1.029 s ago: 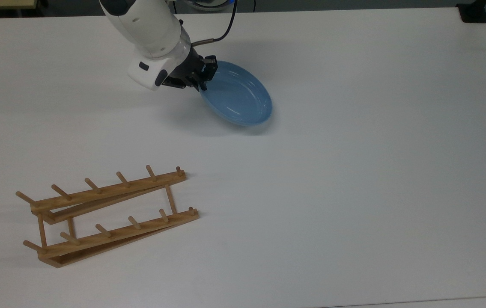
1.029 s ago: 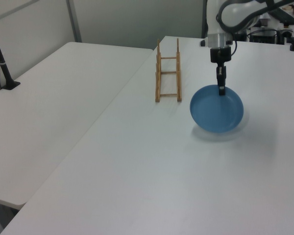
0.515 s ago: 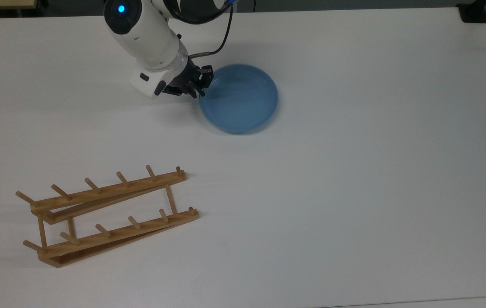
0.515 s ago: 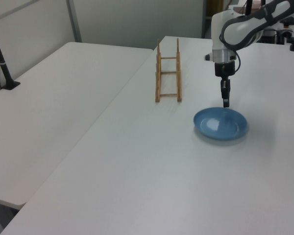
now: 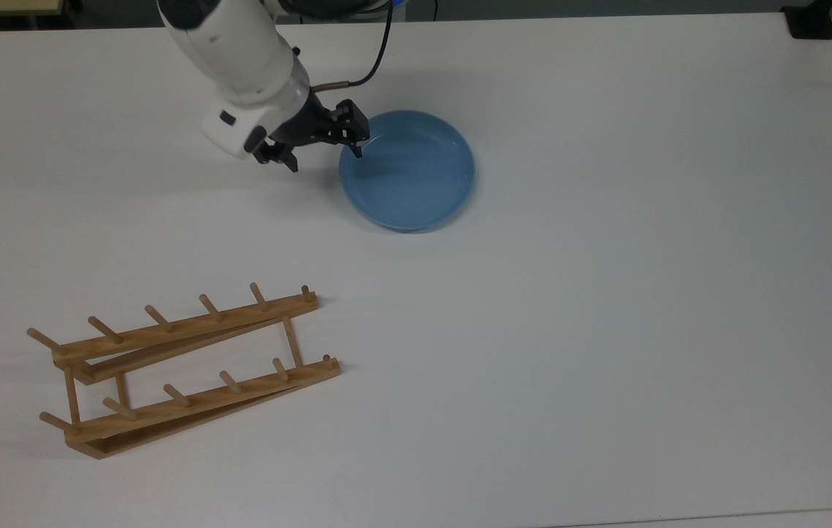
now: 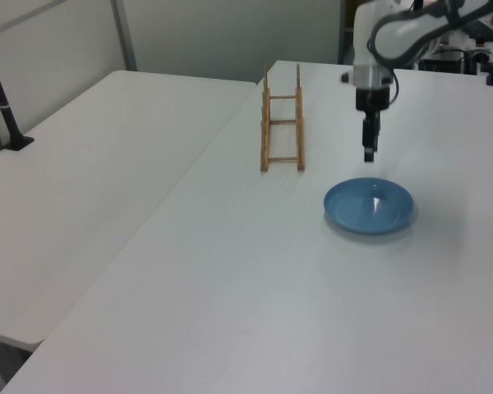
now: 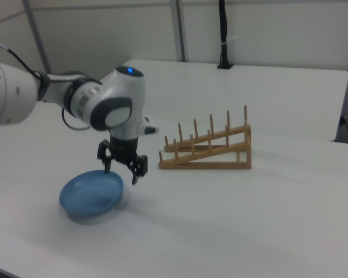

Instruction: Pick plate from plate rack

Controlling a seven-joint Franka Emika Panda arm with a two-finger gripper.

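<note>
The broad white rectangular table (image 5: 606, 293) carries everything; the white, rounded Franka arm (image 5: 240, 44) reaches in over it from the top view's upper left, its wrist angled down toward the plate; the light-brown wooden plate rack (image 5: 181, 370) of two long parallel rails joined by thin crossbars, each rail with a row of upright pegs, stands on the table well apart from the plate, toward the top view's lower left, and its slots hold nothing.

The round, shallow, light-blue plate (image 5: 408, 170) with a raised rim lies flat on the table, right side up; in the left view the plate (image 6: 369, 205) sits to the left view's right of the plate rack (image 6: 282, 123), nearer the camera; in the right view the plate (image 7: 91, 193) lies to the right view's left of the plate rack (image 7: 209, 147).

The black two-finger gripper (image 5: 320, 152) hangs above the plate's rim on the side facing the top view's left; its fingers are spread wide apart and hold nothing; one fingertip is over the plate's inside edge, the other over bare table just beside the plate; in the left view the gripper (image 6: 368, 153) is clearly above the plate, not touching it; in the right view the gripper (image 7: 122, 169) points down with both fingers parted.
</note>
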